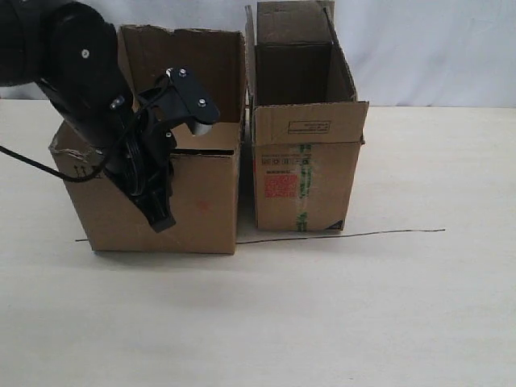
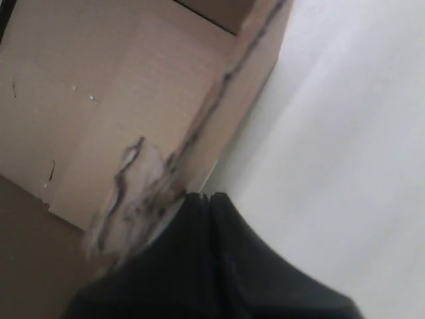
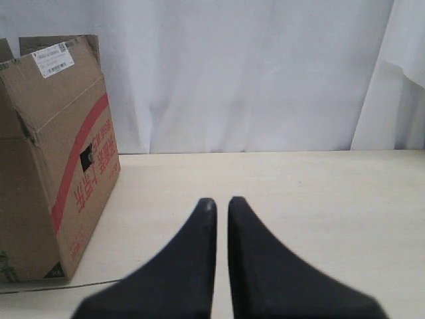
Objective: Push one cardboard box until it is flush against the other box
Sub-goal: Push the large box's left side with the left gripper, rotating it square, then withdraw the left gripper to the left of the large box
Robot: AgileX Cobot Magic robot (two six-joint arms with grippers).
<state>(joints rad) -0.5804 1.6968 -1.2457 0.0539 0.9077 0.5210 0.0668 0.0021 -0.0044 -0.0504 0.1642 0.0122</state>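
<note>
My left tool (image 1: 161, 219), fingers pressed together on nothing, hangs right before the wide plain brown cardboard box (image 1: 205, 201). The narrower brown box with red print (image 1: 306, 161) stands just past it, a thin gap between them. My right tool (image 3: 217, 207) is almost closed and empty.

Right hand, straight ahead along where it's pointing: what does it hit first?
Way looks free: the right hand points over the table toward the white curtain, which it would meet first, though how far off is unclear. The other box stands to the side of that line.
</note>
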